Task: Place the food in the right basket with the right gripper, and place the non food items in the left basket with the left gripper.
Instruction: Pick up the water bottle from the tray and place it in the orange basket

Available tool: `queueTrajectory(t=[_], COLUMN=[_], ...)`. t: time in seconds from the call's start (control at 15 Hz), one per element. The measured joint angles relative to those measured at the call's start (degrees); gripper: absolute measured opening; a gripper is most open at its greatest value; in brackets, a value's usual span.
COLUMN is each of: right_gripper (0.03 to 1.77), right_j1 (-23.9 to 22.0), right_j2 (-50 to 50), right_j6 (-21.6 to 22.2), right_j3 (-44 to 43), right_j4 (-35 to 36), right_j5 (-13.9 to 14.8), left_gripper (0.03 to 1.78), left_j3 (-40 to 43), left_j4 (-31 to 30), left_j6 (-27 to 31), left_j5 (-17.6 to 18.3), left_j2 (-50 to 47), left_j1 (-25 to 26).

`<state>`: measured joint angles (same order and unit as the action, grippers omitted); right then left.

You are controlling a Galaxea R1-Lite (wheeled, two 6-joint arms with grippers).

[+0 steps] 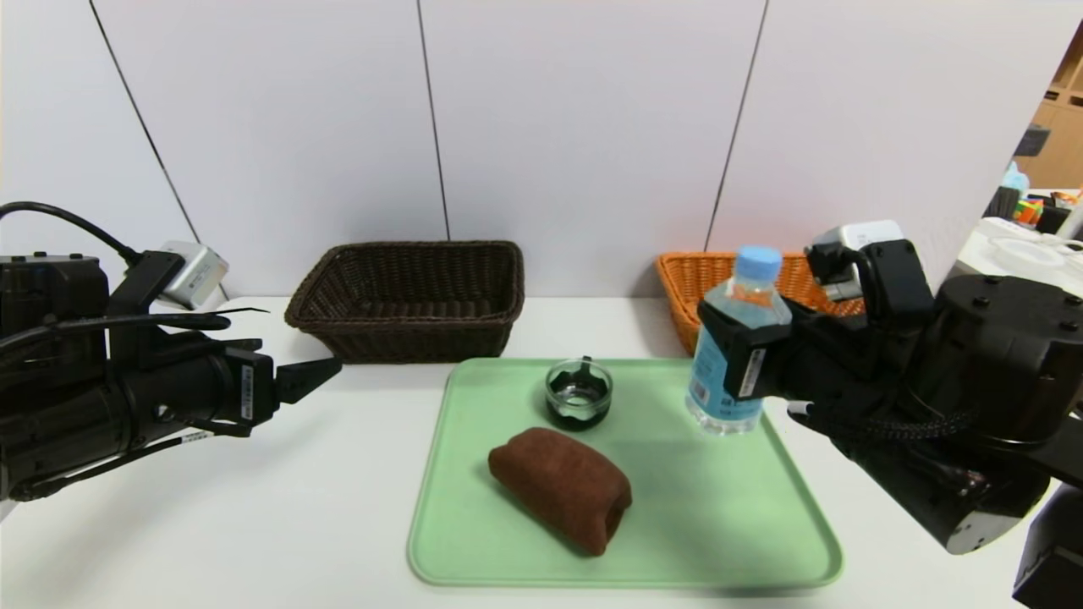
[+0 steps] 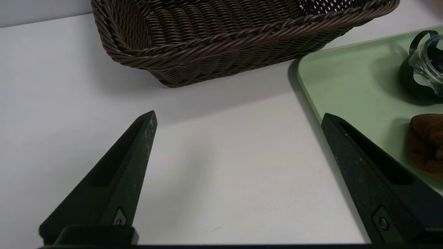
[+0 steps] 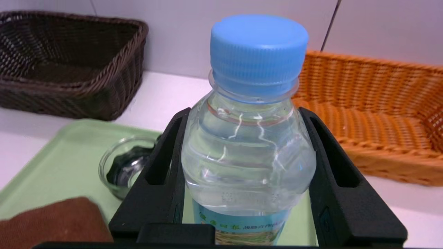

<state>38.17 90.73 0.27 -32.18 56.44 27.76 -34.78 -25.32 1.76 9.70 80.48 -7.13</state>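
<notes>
water bottle (image 1: pixel 734 342) with a blue cap, upright, clamped by the right gripper (image 1: pixel 744 359) over the right edge of the green tray (image 1: pixel 474 541); whether its base has cleared the tray cannot be told. head view: the orange basket (image 1: pixel 706 279) lies just behind the bottle, toward the wall, so the coming move is judged a short carry away from the robot. the bottle's long axis is vertical. a small glass jar (image 1: pixel 579 392) and a folded brown cloth (image 1: pixel 563 486) rest on the tray. the brown basket (image 1: pixel 410 296) stands behind the tray's left corner. the left gripper (image 1: pixel 309 376) hangs over the white table (image 1: pixel 254 507) left of the tray, parked.

left wrist view: left gripper (image 2: pixel 238 117) with jaws spread wide and nothing between them; brown basket (image 2: pixel 221 41) ahead, tray corner (image 2: pixel 349 79) and jar (image 2: pixel 424 65) to one side.

right wrist view: both fingers (image 3: pixel 166 173) press the bottle's (image 3: pixel 249 138) shoulder from either side (a firm grip, below the cap). orange basket (image 3: pixel 377 121) directly beyond the bottle, brown basket (image 3: pixel 69 62) well apart. the label (image 3: pixel 242 224) is teal with chinese characters, too small to read; no brand can be made out.
</notes>
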Motion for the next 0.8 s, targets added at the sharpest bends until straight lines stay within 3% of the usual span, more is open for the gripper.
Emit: queueTrajectory(t=[0.4, 0.8], right_gripper=[0.95, 0.95], right_j1=[-4.0, -7.8], right_j2=[-0.2, 0.8], right_j6=[-3.7, -4.4], right_j3=[-10.0, -17.8], right_j4=[-0.8, -4.1], right_j5=[-0.4, -0.7], left_gripper=[1.69, 1.69], left_j3=[-0.1, 0.0], left_j4=[0.0, 0.0], left_j6=[0.1, 0.1], left_j5=[0.0, -0.1], left_j2=[-0.1, -0.1], left_j1=[-1.3, -1.4])
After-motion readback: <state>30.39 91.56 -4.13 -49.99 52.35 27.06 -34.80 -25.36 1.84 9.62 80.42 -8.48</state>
